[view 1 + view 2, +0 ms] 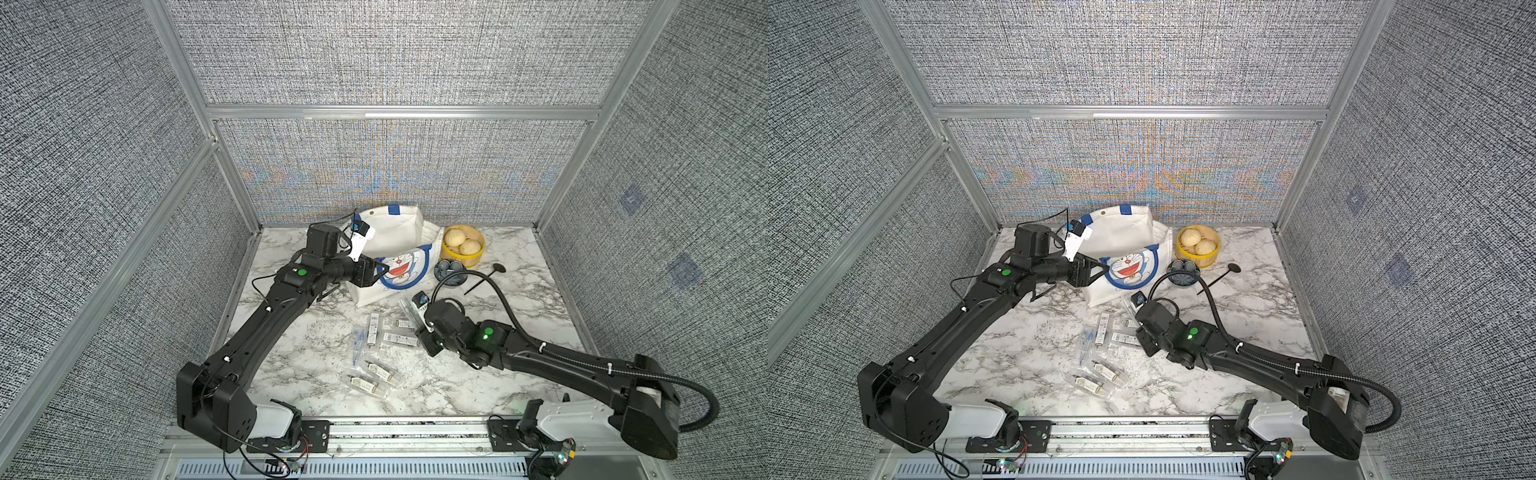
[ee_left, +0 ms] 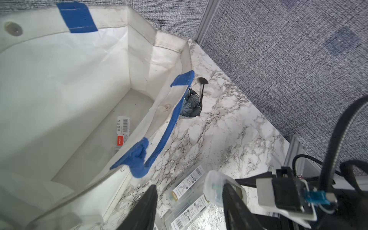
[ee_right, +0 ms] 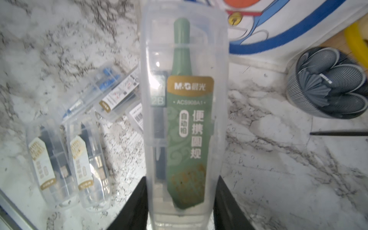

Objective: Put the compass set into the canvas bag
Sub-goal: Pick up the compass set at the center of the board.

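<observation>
**A:** While your right fingers (image 3: 135,209) are clamped on one compass set (image 3: 185,119), what step do you call this?

**B:** Carry, I'd judge. You've got the clear case by its end. It looks lifted off the desk (image 1: 498,332), just in front of the canvas bag (image 1: 399,237). Not in yet.

**A:** Next move?

**B:** Raise it over the front rim, tip it into the mouth, then let go. Mind the blue handle (image 2: 169,127) drooping outside that rim.

**A:** Left side?

**B:** Your left fingers (image 2: 147,209) are apart with nothing between them, hovering at the bag's near corner. You could use them to hold the rim if it sags.

**A:** Counts, near to far?

**B:** Six loose compass sets (image 1: 401,340) on the desk by my count, though they overlap. One held. One printed label (image 2: 123,129) lying on the bag floor. One bag. Beside and beyond it: one dark bowl (image 1: 451,272), one black spoon (image 1: 484,279), one yellow steamer basket (image 1: 463,259) with two buns (image 1: 454,237).
</observation>
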